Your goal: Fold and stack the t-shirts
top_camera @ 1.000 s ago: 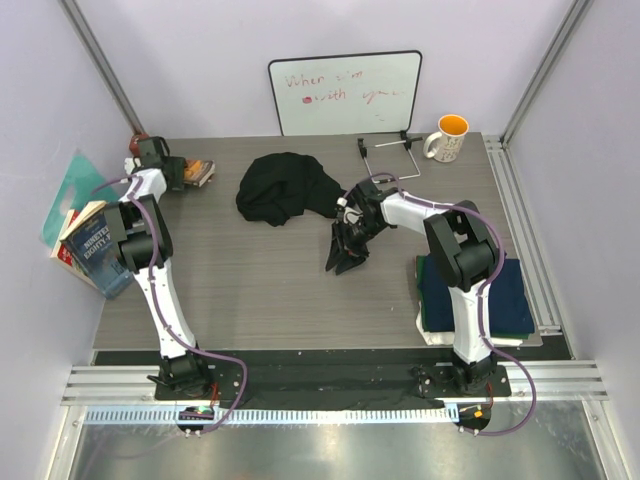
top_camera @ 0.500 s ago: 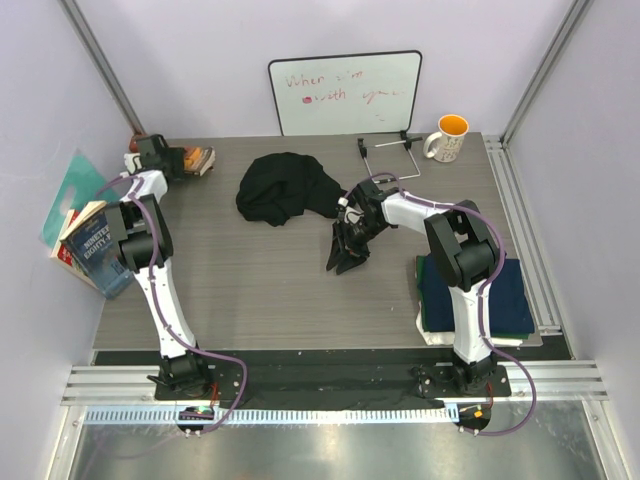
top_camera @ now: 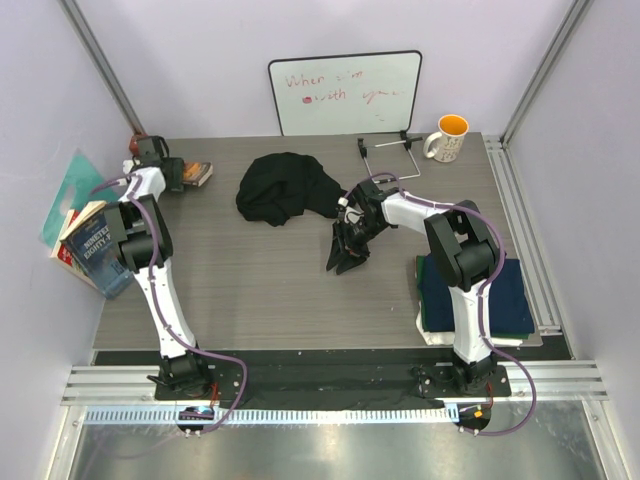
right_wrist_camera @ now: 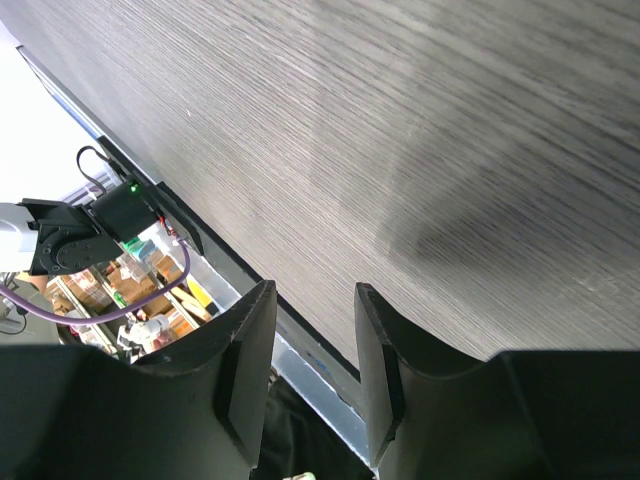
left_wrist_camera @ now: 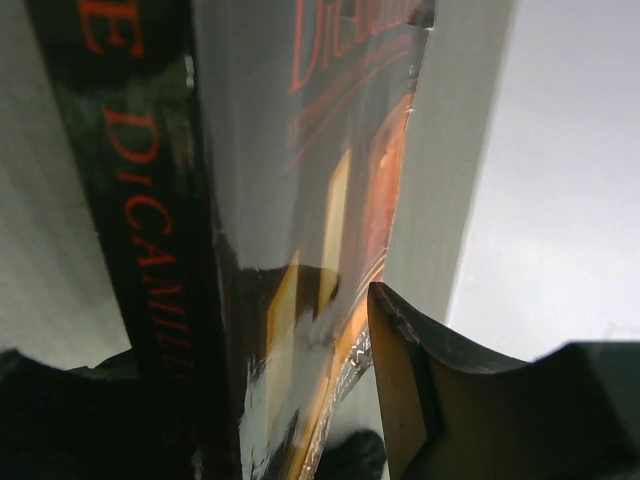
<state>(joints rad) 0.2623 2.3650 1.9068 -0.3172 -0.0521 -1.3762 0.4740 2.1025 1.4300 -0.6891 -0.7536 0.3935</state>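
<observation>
Crumpled black cloth t-shirt point(top_camera: 285, 188) lies unfolded at the far middle of the grey counter point(top_camera: 250, 290), likely next to be gripped and spread by the right tool point(top_camera: 346, 260), gaping empty just beside it, while the left tool point(top_camera: 178, 172) clamps a glossy dark book point(top_camera: 198, 173) far left and the folded navy-topped shirt stack point(top_camera: 510, 295) sits near right.

Black t-shirt point(top_camera: 285, 188) crumpled; folded shirts point(top_camera: 502, 292) stacked right

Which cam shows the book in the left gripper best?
Left wrist: the book fills the frame, red spine lettering visible, clamped between the fingers. Top external shows it only small, in the left gripper at the far-left corner of the table. Right wrist misses it.
</observation>
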